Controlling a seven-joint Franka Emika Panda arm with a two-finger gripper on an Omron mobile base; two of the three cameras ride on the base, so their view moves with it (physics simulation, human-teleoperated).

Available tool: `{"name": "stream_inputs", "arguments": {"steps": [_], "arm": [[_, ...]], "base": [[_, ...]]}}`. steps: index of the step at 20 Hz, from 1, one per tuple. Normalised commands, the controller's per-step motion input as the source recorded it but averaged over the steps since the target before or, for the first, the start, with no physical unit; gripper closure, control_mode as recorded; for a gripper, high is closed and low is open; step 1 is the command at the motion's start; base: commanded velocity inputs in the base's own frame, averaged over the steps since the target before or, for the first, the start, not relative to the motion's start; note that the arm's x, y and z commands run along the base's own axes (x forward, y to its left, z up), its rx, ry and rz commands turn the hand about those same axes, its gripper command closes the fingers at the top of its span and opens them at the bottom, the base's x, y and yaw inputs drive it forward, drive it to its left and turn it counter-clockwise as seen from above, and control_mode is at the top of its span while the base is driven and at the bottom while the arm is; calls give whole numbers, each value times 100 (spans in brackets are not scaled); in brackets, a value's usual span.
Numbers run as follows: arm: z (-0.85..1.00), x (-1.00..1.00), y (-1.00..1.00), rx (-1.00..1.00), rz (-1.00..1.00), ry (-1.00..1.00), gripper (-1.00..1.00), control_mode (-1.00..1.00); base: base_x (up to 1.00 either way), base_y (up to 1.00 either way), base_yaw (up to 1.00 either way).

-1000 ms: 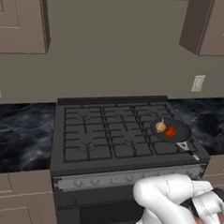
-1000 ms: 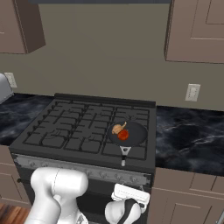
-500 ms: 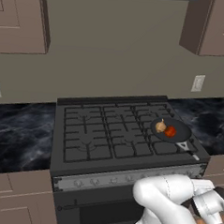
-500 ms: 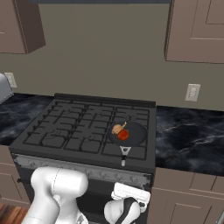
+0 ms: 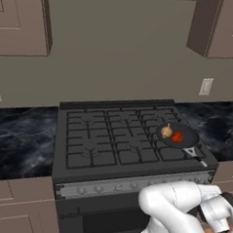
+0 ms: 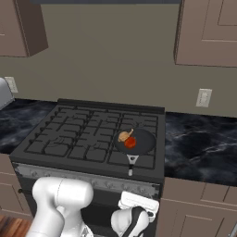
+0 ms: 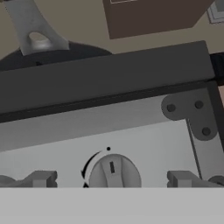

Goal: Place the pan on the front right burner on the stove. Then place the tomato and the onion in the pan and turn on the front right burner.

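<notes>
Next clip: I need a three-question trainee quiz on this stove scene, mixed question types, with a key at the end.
1. True or false: the tomato and the onion lie in the pan.
2. The pan's handle points: A) at the back wall, B) at the stove's front edge, C) at the left counter.
3. Fill in: in the hand view, the open gripper faces a ____ on the silver strip.

Key: 1 true; 2 B; 3 knob.
</notes>
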Motion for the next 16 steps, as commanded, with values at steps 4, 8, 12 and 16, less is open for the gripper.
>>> {"name": "stream_inputs", "arguments": {"steps": [4,8,12,16], "arm": [[-3,17,0,0,0,0,-100,-100],[-14,6,0,-1,0,0,-100,-100],[-1,0,0,0,0,0,-100,-100],[0,0,0,0,0,0,-100,-100]], "base": [[0,0,0],[0,0,0],[0,0,0],[0,0,0]]}}
